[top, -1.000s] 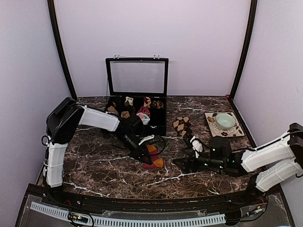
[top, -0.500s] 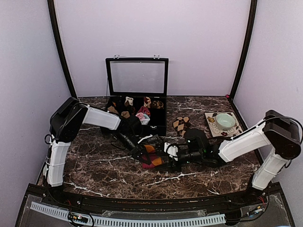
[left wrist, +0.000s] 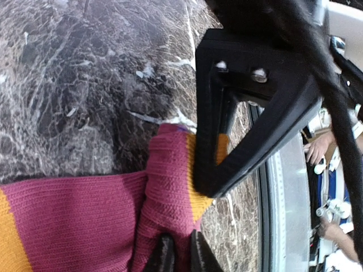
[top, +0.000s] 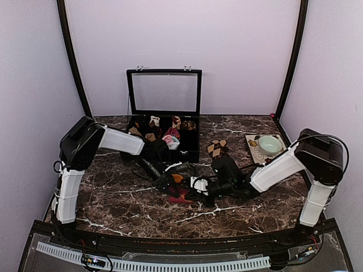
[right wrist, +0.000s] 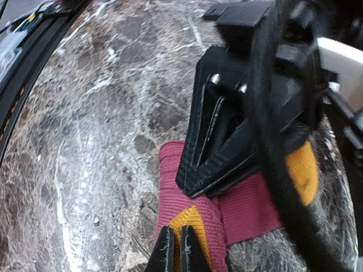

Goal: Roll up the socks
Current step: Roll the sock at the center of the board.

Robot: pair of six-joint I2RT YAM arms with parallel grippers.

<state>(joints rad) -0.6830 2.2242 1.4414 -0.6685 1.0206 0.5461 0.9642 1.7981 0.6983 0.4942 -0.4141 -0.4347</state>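
bench (top: 113,198): dark veined marble, carrying everything below.
box (top: 164,93): black, lid raised, at 12 o'clock.
magenta sock (left wrist: 74,209): bunched near bench centre, between the 2 hands.
brown diamond sock (top: 217,148): flat, at 2 o'clock from magenta sock, apart.
left hand (left wrist: 180,255): at 9 o'clock side, pinching a magenta fold.
right hand (right wrist: 174,249): at 3 o'clock side, fingers nearly together, pinching orange-and-magenta end.
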